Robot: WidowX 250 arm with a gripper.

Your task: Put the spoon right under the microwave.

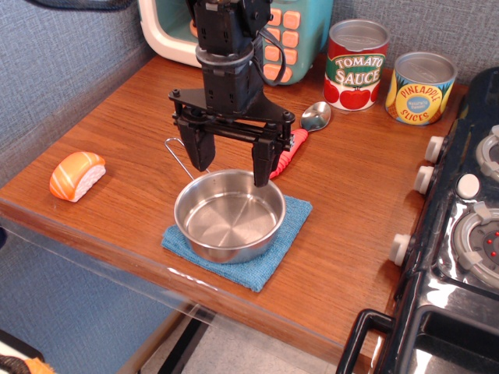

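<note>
Cans labelled "Tomato Sauce" (356, 65) and "Pineapple Slices" (419, 88) stand at the back of a wood-grain counter (125, 125). The black gripper (234, 164) hangs, jaws spread wide and empty, above a shiny steel saucepan (228, 216) on a blue cloth (269, 261). The spoon (304, 132), silver bowl and ribbed red handle, lies just behind, near the teal microwave (300, 35).
</note>
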